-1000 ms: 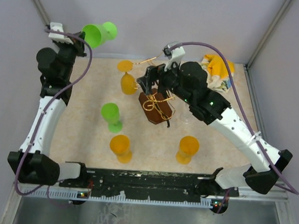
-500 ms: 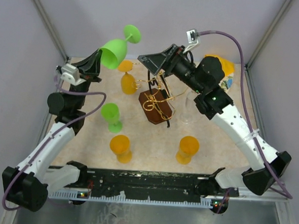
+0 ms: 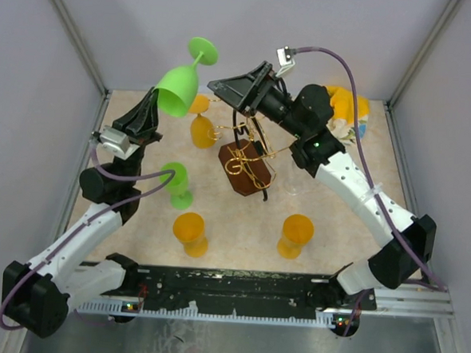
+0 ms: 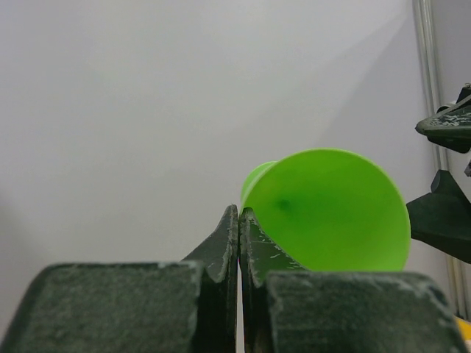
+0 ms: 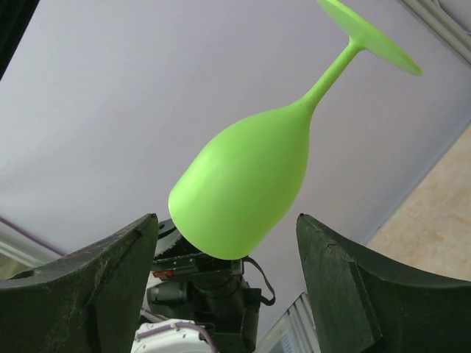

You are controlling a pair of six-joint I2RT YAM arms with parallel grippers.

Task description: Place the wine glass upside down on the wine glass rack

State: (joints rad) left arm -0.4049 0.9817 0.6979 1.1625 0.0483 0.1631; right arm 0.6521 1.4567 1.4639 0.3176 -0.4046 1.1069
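My left gripper (image 3: 154,101) is shut on the rim of a green wine glass (image 3: 178,88) and holds it high above the table. The glass is tilted, with its foot (image 3: 203,50) up and away. In the left wrist view the pinched jaws (image 4: 239,213) grip the bowl's edge (image 4: 331,209). My right gripper (image 3: 215,85) is open and raised and faces the glass. In its wrist view the green bowl (image 5: 243,187) hangs just beyond the spread fingers (image 5: 227,218), untouched. The gold wire rack (image 3: 249,149) on its brown base (image 3: 237,181) stands mid-table below the right gripper.
On the table are a second green glass (image 3: 176,182), orange glasses at the front (image 3: 190,231) (image 3: 295,233) and at the back (image 3: 201,130), and a clear glass (image 3: 296,179) beside the rack. A yellow cloth (image 3: 345,105) lies back right. Walls enclose the table.
My left arm swung the green glass from the back left corner up towards the centre and tipped its foot upward. My right arm lifted off the rack and turned to face the glass.
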